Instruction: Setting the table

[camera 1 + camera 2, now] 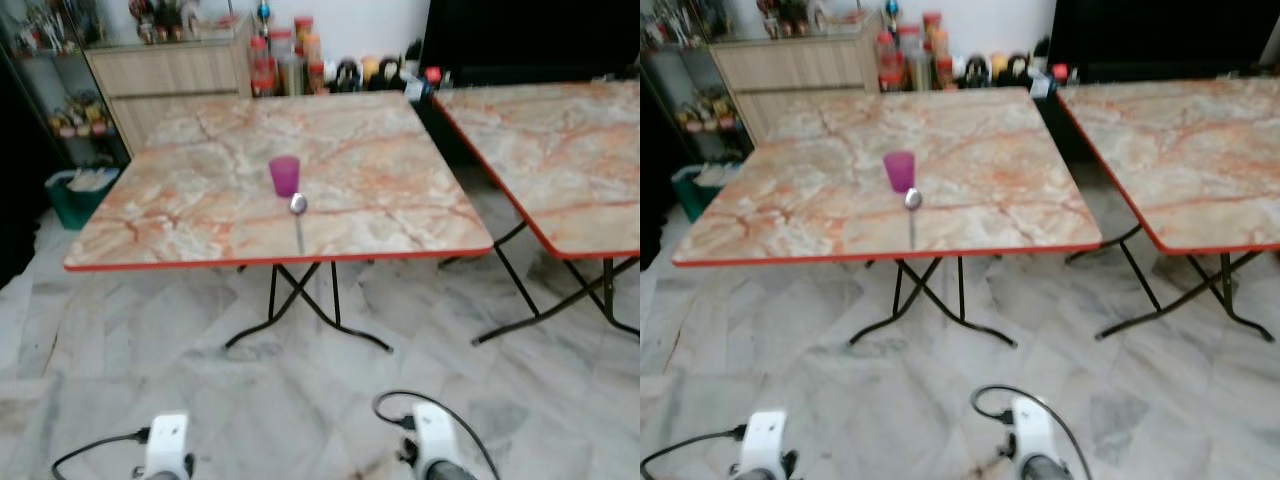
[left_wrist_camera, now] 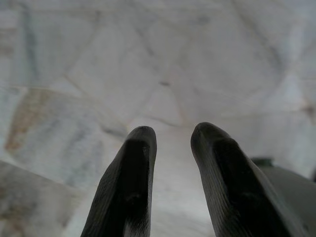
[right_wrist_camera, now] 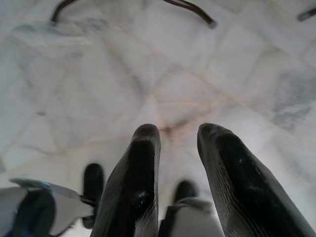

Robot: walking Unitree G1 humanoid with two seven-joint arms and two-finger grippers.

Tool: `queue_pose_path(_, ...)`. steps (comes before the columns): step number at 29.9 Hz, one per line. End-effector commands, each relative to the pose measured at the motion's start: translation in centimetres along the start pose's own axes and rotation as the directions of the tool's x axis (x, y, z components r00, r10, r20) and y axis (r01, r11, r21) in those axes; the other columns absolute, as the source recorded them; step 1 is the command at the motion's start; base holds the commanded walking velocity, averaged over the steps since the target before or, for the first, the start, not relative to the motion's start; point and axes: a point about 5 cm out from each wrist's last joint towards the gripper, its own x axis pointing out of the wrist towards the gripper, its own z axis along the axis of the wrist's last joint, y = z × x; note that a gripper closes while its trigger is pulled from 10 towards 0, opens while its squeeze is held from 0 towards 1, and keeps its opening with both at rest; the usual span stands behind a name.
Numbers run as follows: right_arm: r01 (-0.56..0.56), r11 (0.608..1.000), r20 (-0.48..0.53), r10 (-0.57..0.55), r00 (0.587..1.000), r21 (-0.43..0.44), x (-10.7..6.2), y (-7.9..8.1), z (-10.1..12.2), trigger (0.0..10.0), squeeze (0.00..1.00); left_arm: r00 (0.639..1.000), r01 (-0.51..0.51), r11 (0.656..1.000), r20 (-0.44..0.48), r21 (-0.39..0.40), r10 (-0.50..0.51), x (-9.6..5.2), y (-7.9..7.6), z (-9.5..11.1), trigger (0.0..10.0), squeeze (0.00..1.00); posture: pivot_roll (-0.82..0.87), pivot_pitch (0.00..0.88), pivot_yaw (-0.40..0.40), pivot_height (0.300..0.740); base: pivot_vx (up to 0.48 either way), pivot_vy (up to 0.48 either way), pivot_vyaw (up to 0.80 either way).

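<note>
A translucent purple cup (image 1: 285,175) stands upright near the front middle of a marble-pattern folding table (image 1: 180,225) with a red edge. Just in front of the cup lies a metal spoon (image 1: 298,212), bowl toward the cup and handle toward the table's front edge. Both arms hang low, well short of the table; their wrists show as the left arm (image 1: 167,445) and the right arm (image 1: 435,442). My left gripper (image 2: 173,136) is open over the marble floor with nothing between its fingers. My right gripper (image 3: 177,133) is open too, also over bare floor.
A second matching table (image 1: 570,150) stands to the right with a narrow gap between. Black crossed table legs (image 1: 300,310) reach the floor in front of me. A wooden cabinet (image 1: 170,70), several bottles (image 1: 290,60) and a green bin (image 1: 75,195) lie behind and left.
</note>
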Motion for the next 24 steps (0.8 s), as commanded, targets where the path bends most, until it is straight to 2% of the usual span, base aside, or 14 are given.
queue_pose_path(1, 0.025, 1.000, -0.005, -0.025, 1.000, 0.004, -0.11, -1.02, -0.28, 10.0, 0.00, 1.000, 0.012, 1.000, 0.018, -0.010, -0.012, 0.13, -0.65, 0.59, 10.0, 0.00, 0.02, 0.000, 0.050, 0.719, 0.000, 0.465, 0.00)
queue_pose_path(16, 0.027, 1.000, 0.002, -0.027, 1.000, 0.002, -0.08, -1.08, -0.05, 10.0, 0.00, 0.999, 0.028, 1.000, 0.037, -0.009, -0.027, 0.17, -0.90, 0.95, 10.0, 0.00, 0.01, 0.000, 0.050, 0.719, 0.000, 0.018, 0.00)
queue_pose_path(21, 0.019, 0.999, 0.006, -0.018, 1.000, -0.026, -0.09, -1.00, -0.07, 10.0, 0.00, 0.999, 0.019, 1.000, 0.038, -0.007, -0.018, 0.21, -0.85, 1.09, 10.0, 0.00, 0.01, 0.000, 0.048, 0.719, 0.343, 0.000, 0.00)
queue_pose_path(24, 0.024, 1.000, 0.004, -0.024, 1.000, -0.011, -0.11, -1.02, -0.20, 10.0, 0.00, 0.999, 0.015, 1.000, 0.036, -0.011, -0.014, 0.19, -0.74, 1.01, 10.0, 0.00, 0.01, 0.000, 0.046, 0.719, 0.356, 0.000, 0.48)
